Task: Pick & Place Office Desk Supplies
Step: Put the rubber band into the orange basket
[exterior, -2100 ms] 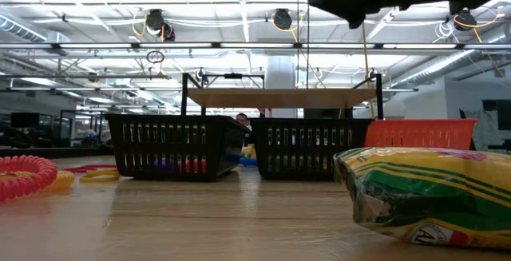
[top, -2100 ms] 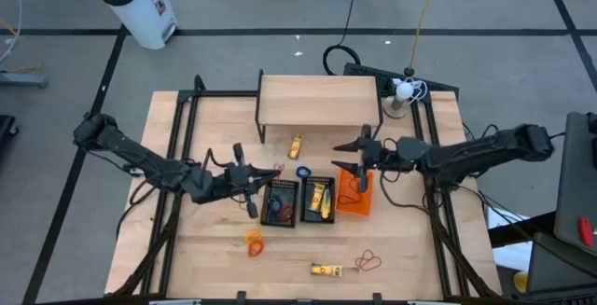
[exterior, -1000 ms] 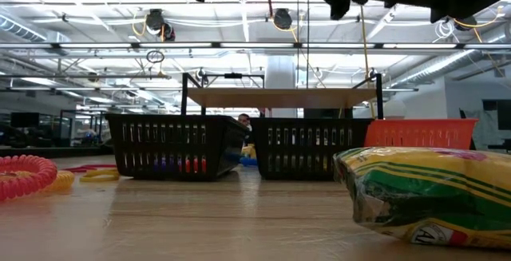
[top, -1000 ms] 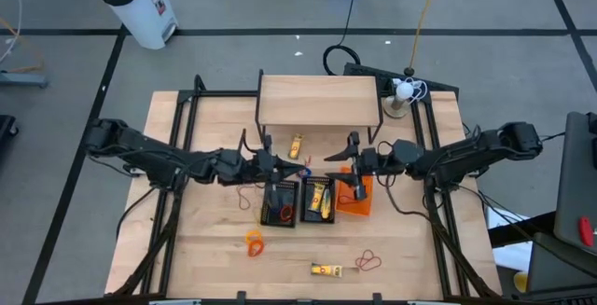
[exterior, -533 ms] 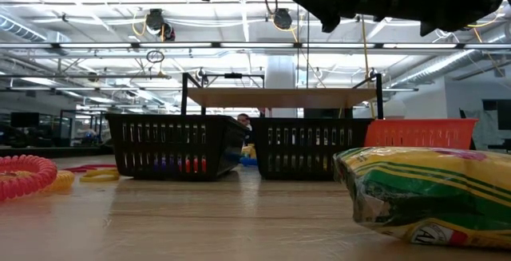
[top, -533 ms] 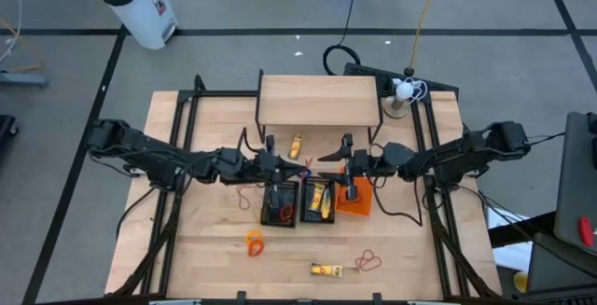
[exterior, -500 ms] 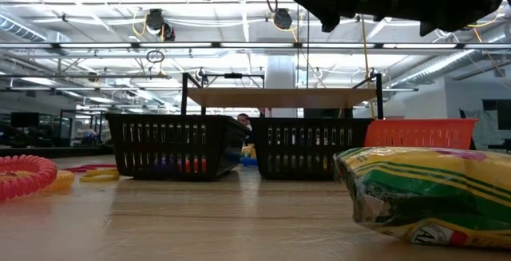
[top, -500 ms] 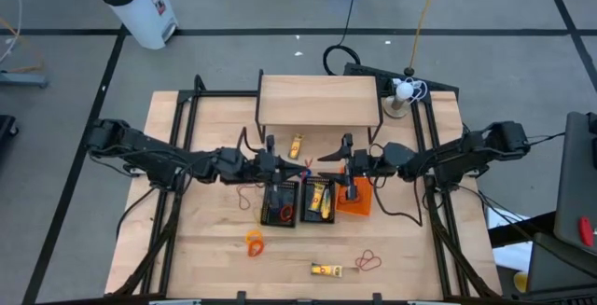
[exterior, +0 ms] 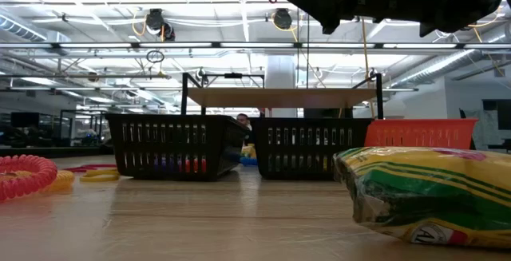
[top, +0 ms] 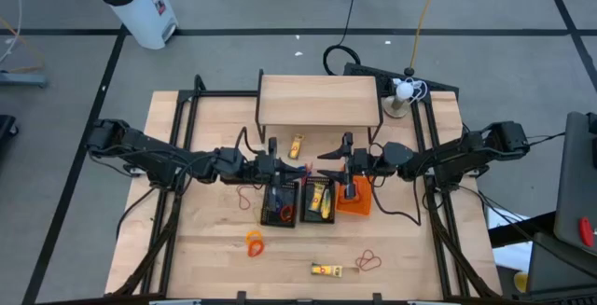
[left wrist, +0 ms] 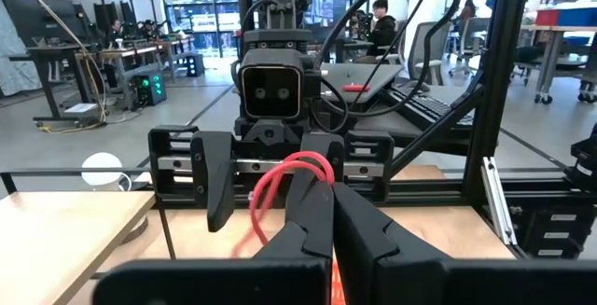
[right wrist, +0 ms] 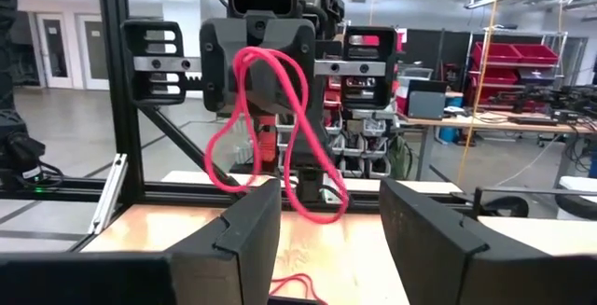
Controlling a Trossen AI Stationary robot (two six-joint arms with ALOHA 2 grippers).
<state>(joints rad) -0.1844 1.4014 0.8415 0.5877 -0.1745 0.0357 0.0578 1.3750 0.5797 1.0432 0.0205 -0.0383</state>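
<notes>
High view: over the last two seconds both my arms have moved inward from the desk's sides and now face each other above the middle bins. My left jaws (top: pixel 276 163) have carried a red rubber band (right wrist: pixel 280 132) up off the desk and stay clenched on it; it hangs looped above the back edge of the right black bin. I judge the pick done and the drop pending. My right jaws (top: pixel 340 162) stand parted and grasp nothing, hovering near the orange bin (top: pixel 357 196) and pointing at the band. Further out, a yellow packet (top: pixel 326 270), an orange band (top: pixel 254 242) and another red band (top: pixel 368 262) lie loose on the desk (top: pixel 215 249).
</notes>
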